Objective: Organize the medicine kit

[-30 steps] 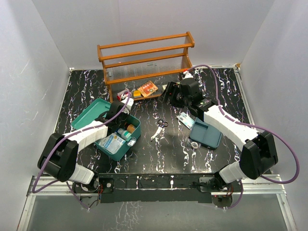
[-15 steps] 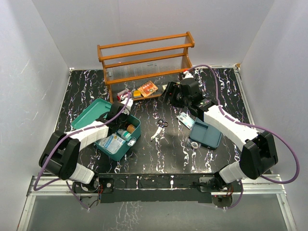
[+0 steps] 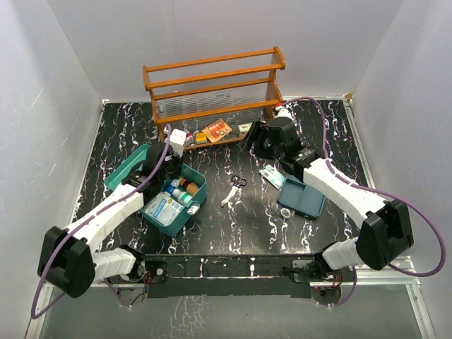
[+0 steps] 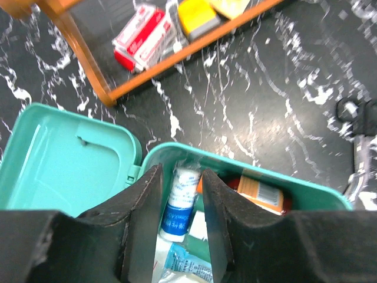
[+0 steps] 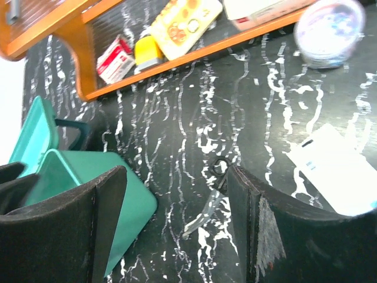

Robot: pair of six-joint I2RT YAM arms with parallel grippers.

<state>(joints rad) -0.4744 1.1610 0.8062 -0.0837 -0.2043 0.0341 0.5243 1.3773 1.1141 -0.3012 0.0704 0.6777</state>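
Note:
The medicine kit [image 3: 195, 199] is a teal box with its lid [image 3: 129, 166] swung open to the left. Inside lie a white-and-blue roll [image 4: 181, 197], an orange-labelled bottle [image 4: 259, 194] and flat packets [image 3: 162, 209]. My left gripper [image 4: 179, 171] hangs over the box's far corner. Its jaws stand a little apart above the roll, which rests in the box. My right gripper [image 5: 177, 177] is open above the table. Small scissors [image 5: 209, 203] lie on the black surface just inside its right finger.
An orange-brown wooden rack [image 3: 212, 88] stands at the back; its lowest shelf holds a red-white box [image 4: 141, 35], a yellow item [image 4: 197, 15] and an orange card [image 3: 216, 130]. A blue-grey tray [image 3: 302, 198] and a white packet [image 3: 272, 175] lie right of the scissors [image 3: 234, 188].
My left gripper has risen away from the roll, its jaws opening a little, and the left arm has stretched out with its elbow dropping toward the near edge. The right gripper has shifted slightly right.

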